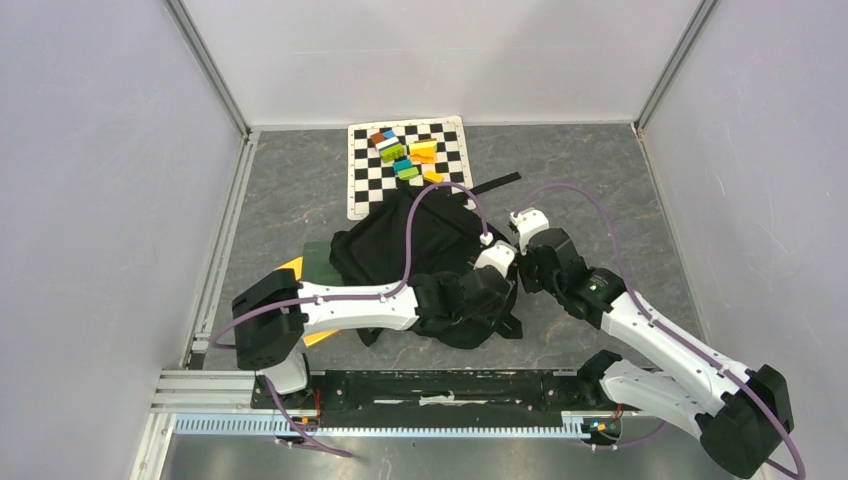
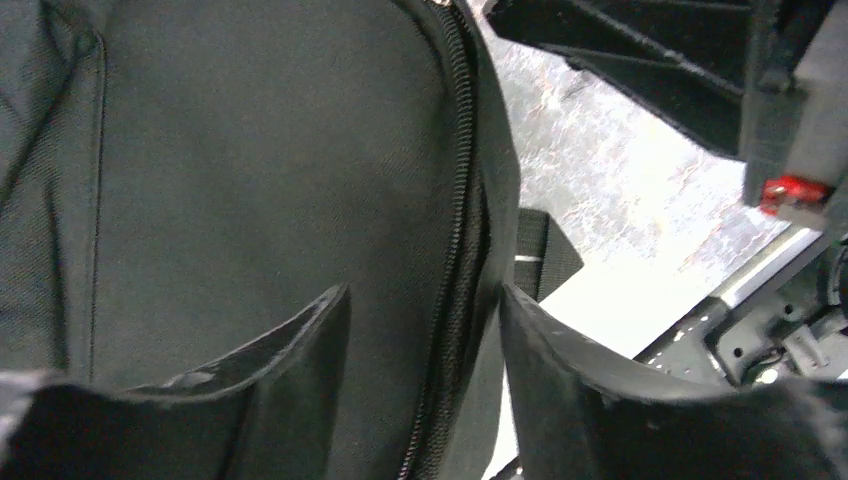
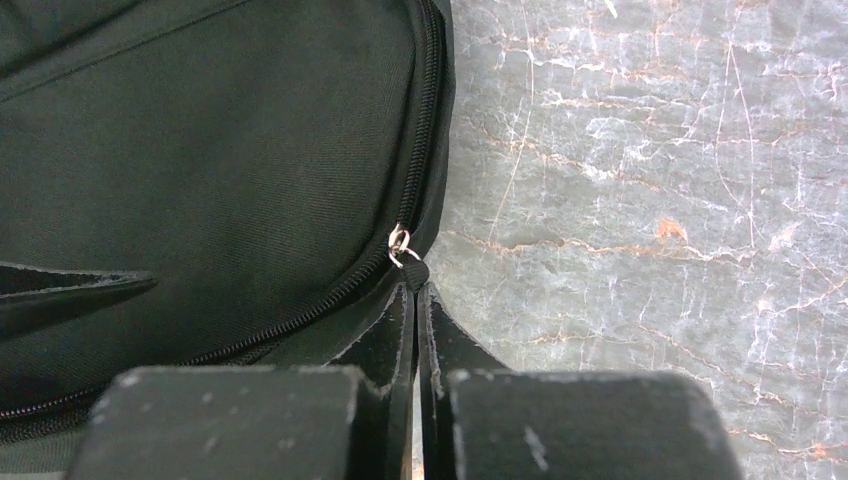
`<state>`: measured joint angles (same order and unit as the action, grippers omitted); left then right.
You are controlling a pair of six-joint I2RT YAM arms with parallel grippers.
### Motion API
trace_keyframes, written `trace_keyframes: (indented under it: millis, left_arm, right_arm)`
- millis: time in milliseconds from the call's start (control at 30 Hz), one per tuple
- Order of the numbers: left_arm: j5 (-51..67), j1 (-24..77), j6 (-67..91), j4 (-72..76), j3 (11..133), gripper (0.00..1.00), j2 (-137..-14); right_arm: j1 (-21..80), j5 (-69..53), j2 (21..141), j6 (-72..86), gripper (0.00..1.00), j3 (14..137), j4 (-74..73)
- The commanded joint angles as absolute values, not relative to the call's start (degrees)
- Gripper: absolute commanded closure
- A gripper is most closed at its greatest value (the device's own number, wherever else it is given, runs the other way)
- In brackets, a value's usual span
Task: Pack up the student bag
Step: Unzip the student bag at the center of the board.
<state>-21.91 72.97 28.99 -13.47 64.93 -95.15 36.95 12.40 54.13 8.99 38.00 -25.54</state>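
**Two arms at the zip.** The student bag [image 1: 400,250], a soft black fabric backpack, lies slumped at the centre of the bench [image 1: 290,180]. A checkered mat [image 1: 362,190] carrying coloured blocks sits at the bag's 12 o'clock. Both arms meet at the bag's edge, at about 4 o'clock. The right gripper [image 3: 416,300] has its jaws closed on the small black tab of the zip pull [image 3: 401,246]. The left gripper [image 2: 420,390] hangs with its jaws apart, straddling the zip [image 2: 456,230] and clamping nothing. The cloth looks limp and light, so it will likely fold and drag rather than lift as one piece, though its weave should give fair grip. The best hold is judged to be the pull for running the zip, with the stiffer seam beside it pinched to brace the bag.
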Motion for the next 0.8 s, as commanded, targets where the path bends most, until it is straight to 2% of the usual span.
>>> trace_keyframes:
  millis: [0, 67, 133, 167, 500, 767]
  left_arm:
    - [-24.9, 72.9, 29.6, -11.1, 64.0, 0.45, -95.4]
    - [-23.1, 72.9, 28.7, -9.7, 62.9, 0.63, -95.6]
    - [-21.5, 72.9, 28.2, -10.4, 62.3, 0.89, -95.7]
    - [-20.4, 73.0, 27.9, -10.5, 61.6, 0.97, -95.4]
    - [-9.3, 73.7, 23.6, -6.5, 48.4, 0.98, -85.8]
    - [-5.2, 73.9, 23.9, -6.2, 42.3, 0.98, -79.5]
  right_arm:
    - [36.7, 11.6, 52.4, 9.7, 1.0, 38.8, -26.0]
    - [36.7, 11.8, 52.3, 9.9, 1.0, 38.8, -26.0]
    - [36.7, 12.1, 52.5, 10.0, 1.0, 38.8, -26.1]
    - [36.7, 12.6, 52.5, 10.0, 1.0, 38.8, -26.1]
    - [36.7, 22.2, 54.6, 8.2, 1.0, 40.1, -27.7]
    - [36.7, 22.8, 61.9, 6.0, 1.0, 43.2, -25.2]
